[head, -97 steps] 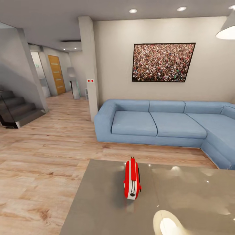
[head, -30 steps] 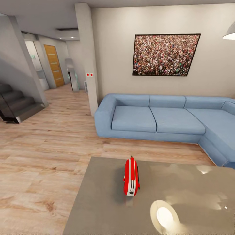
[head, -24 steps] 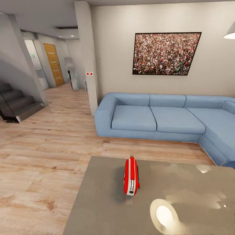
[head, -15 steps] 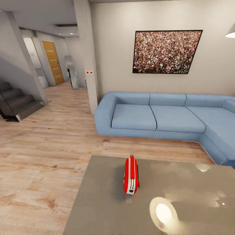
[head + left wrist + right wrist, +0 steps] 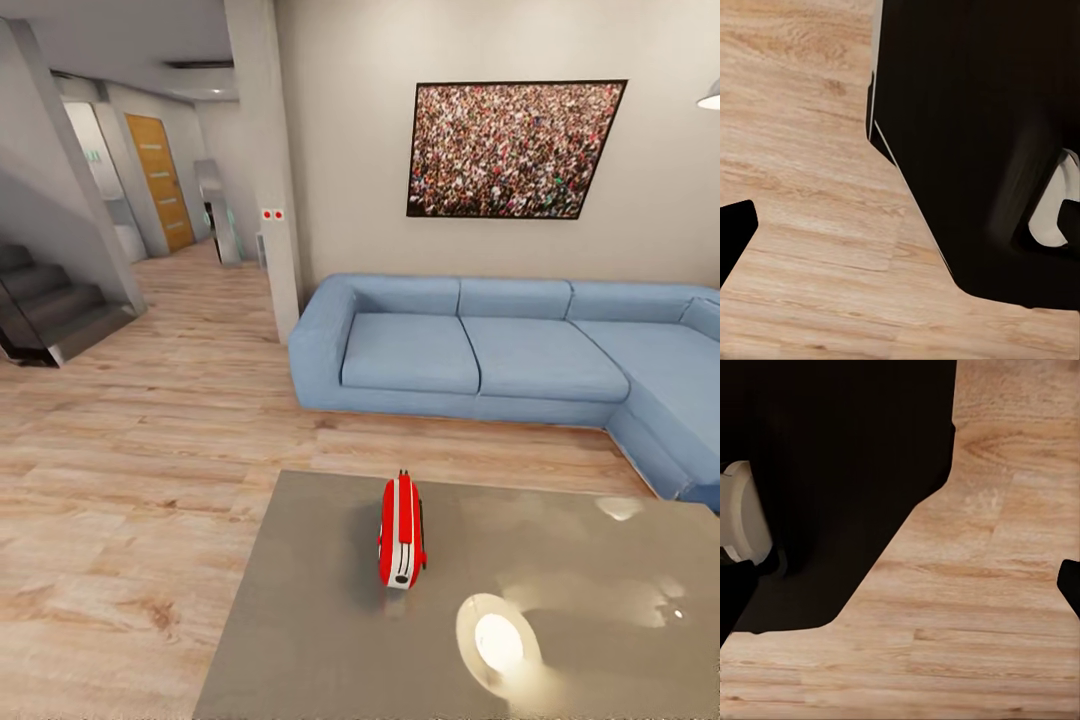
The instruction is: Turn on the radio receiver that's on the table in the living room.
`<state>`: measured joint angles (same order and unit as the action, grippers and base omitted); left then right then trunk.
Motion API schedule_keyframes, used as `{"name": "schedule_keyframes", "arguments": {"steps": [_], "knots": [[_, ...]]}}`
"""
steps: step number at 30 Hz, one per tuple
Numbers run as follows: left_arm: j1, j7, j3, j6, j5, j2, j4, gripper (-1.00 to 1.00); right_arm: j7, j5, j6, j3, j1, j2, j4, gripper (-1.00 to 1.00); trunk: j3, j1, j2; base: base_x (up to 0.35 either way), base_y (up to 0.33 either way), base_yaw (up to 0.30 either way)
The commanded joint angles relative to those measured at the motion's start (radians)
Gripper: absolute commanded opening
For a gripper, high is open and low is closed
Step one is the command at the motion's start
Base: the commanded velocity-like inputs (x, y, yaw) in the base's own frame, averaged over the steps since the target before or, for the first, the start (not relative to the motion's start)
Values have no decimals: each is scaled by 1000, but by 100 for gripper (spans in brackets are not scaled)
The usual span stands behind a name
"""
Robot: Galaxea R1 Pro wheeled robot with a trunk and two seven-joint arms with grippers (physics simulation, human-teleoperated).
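On table (image 5: 300, 640), radio receiver (image 5: 401, 533) upright at 12 o'clock, untouched. Reach and switch-on still to do; finger state of both grippers impossible to tell

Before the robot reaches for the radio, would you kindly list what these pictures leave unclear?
- Radio receiver, head view: it stands edge-on, so its dial face is turned out of sight.
- Table, head view: its near and right parts are cut off by the picture's edges.
- Left wrist view: the robot's dark body blocks much of the wood floor.
- Claws: whether open or shut cannot be told.
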<state>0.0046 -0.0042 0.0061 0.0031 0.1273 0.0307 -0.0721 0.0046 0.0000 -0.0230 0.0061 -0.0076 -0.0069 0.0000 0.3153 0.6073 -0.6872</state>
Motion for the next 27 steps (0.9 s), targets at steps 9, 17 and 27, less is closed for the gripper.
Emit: {"name": "schedule_keyframes", "arguments": {"steps": [9, 17, 27], "knots": [[0, 0, 0, 0, 0, -1, 0, 100, 0, 0, 0, 0, 0, 0, 0, 100, -14, -35, 63, 0, 0, 0], [0, 0, 0, 0, 0, -1, 0, 100, 0, 0, 0, 0, 0, 1, 0, 100, -26, -65, 119, 0, 0, 0], [0, 1, 0, -1, 0, -2, 0, 100, 0, 0, 0, 0, 0, 0, 0, 100, -29, -88, 161, 0, 0, 0]]}}
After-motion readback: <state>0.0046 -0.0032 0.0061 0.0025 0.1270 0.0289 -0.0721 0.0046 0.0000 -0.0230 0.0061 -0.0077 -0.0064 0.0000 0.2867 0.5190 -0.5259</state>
